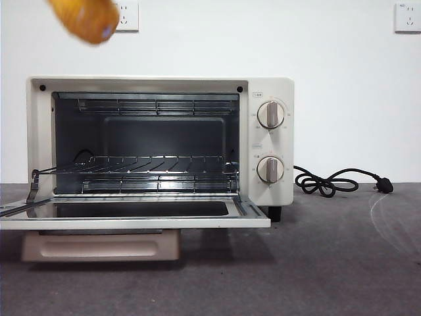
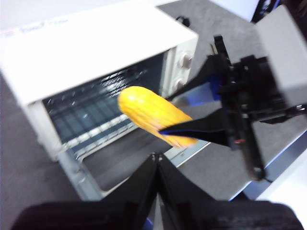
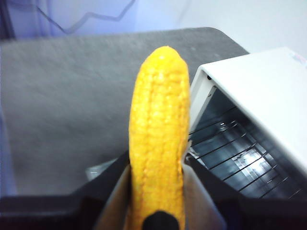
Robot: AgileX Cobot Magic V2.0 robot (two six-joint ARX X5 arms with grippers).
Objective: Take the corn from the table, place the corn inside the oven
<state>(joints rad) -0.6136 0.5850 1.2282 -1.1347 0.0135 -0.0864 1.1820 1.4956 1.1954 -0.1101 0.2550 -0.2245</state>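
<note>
While we hold the corn (image 3: 158,139) up in our right claw (image 3: 156,201), glossy yellow-orange bumpy cob, above the bench (image 1: 329,263), oven (image 1: 266,89) door open, left claw (image 2: 157,165) pinched closed, empty.

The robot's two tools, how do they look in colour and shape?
The left tool has two black, wedge-shaped jaws tapering to thin tips, on a wide black base. The right tool also has black jaws; its inner faces look pale beige. Seen from the left wrist, its body is black and boxy, with a grey-white block behind.
</note>
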